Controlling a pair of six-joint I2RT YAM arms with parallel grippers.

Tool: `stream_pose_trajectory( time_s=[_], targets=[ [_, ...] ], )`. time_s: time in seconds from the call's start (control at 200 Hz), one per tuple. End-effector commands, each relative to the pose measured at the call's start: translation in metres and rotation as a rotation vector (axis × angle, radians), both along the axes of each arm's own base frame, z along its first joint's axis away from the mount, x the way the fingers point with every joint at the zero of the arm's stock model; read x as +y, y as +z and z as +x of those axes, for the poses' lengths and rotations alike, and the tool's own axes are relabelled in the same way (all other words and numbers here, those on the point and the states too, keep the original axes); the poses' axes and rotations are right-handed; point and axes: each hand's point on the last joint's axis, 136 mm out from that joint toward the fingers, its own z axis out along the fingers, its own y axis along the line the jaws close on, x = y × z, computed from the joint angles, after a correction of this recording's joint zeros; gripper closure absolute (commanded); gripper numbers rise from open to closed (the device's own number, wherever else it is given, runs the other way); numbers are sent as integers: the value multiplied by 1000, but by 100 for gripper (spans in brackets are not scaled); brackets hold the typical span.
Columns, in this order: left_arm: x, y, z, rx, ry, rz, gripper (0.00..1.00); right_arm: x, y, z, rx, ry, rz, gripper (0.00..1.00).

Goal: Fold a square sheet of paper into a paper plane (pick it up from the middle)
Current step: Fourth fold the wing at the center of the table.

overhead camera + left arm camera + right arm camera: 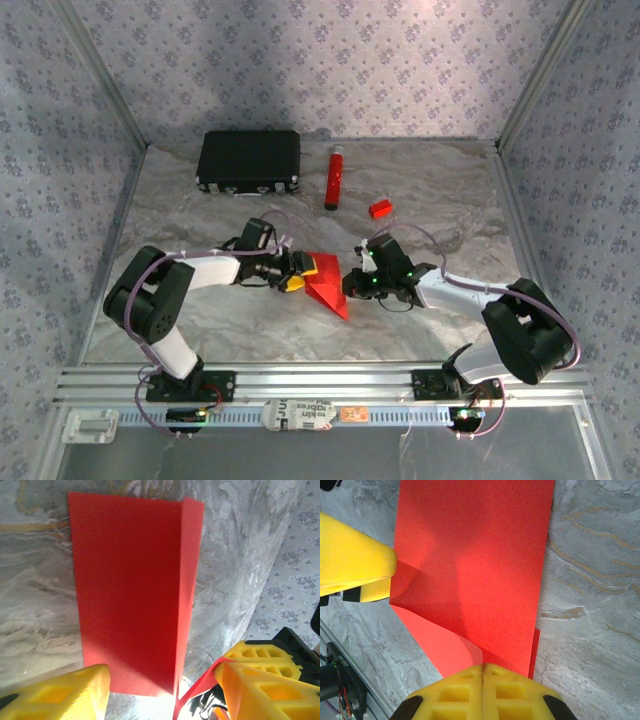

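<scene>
The square sheet of paper (327,285) is bright red and folded over into a narrower shape, lying at the table's middle between the two grippers. In the left wrist view the paper (130,590) is a tall rectangle with a raised flap along its right side, and one loose edge leans on my right-hand finger (260,680). The left gripper (298,272) (162,672) stands open, its yellow fingers wide apart either side of the paper's near end. My right gripper (350,283) (483,667) is shut, pads pressed together on the paper (480,555) where a layer curls up.
A black case (249,161) lies at the back left. A red tube (333,178) and a small red block (379,208) lie behind the grippers. The aluminium rail (320,385) runs along the front edge. Patterned walls close in the sides and back.
</scene>
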Motion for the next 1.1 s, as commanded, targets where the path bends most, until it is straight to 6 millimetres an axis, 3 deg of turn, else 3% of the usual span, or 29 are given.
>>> stream_pose_trajectory(
  time_s=[0.0, 0.17, 0.325, 0.505, 0.615, 0.804, 0.954, 1.094],
  targets=[
    [-11, 16, 12, -28, -23, -64, 45, 0, 5, -2, -16, 21, 19, 96],
    [-16, 11, 17, -7, -27, -78, 56, -2, 3, -2, -17, 17, 17, 96],
    [-18, 10, 19, -1, -22, -82, 76, -5, 1, -2, -13, 8, 5, 93],
    [-15, 12, 21, -10, 9, -78, 95, -19, 7, 1, -58, -47, -62, 76],
    [-8, 10, 23, -32, 47, -43, 98, -30, 14, 0, -117, -74, -126, 65],
    [2, 12, 28, -75, 121, 9, 100, -37, 28, 0, -267, -102, -205, 60],
    [8, 14, 27, -103, 164, 66, 100, -27, 36, -3, -512, -45, -324, 59],
    [-2, 13, 23, -105, 144, 58, 97, -12, 40, -12, -679, 42, -368, 58]
  ],
)
